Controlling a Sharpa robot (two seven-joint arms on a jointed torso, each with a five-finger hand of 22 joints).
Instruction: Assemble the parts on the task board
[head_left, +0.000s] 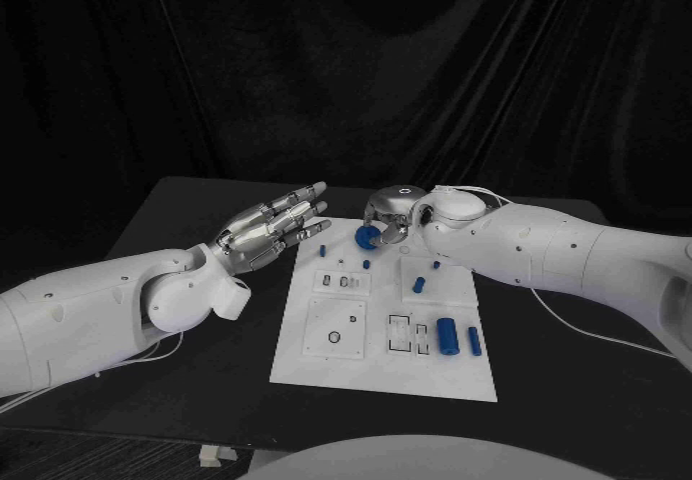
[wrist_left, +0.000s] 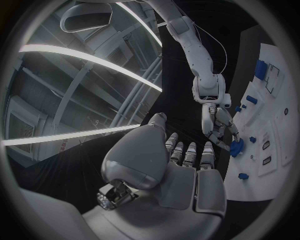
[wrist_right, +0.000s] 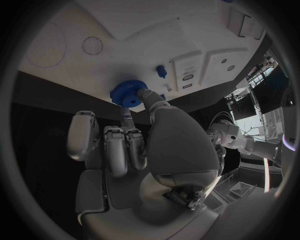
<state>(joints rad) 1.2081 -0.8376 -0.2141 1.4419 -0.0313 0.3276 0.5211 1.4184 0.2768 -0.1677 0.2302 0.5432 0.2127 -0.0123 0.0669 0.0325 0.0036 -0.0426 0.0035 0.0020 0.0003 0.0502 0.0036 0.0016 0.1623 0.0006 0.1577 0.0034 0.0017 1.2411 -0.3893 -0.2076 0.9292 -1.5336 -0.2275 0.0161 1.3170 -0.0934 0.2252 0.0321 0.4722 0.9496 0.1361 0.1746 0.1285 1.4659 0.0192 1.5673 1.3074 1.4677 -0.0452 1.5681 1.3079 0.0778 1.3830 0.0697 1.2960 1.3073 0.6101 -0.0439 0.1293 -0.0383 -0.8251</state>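
Looking down from the head camera, I see the task board (head_left: 387, 345) mid-table, blue parts (head_left: 450, 336) scattered on it. My right hand (head_left: 392, 222) pinches a blue gear (head_left: 368, 237) over the board's far edge. My left hand (head_left: 274, 228) hovers beside the board, fingers spread, holding nothing. Left wrist: the gear (wrist_left: 237, 147) sits at the right hand's fingertips. Right wrist: gear (wrist_right: 128, 93) pinched just above the board (wrist_right: 162, 30). No readable writing.
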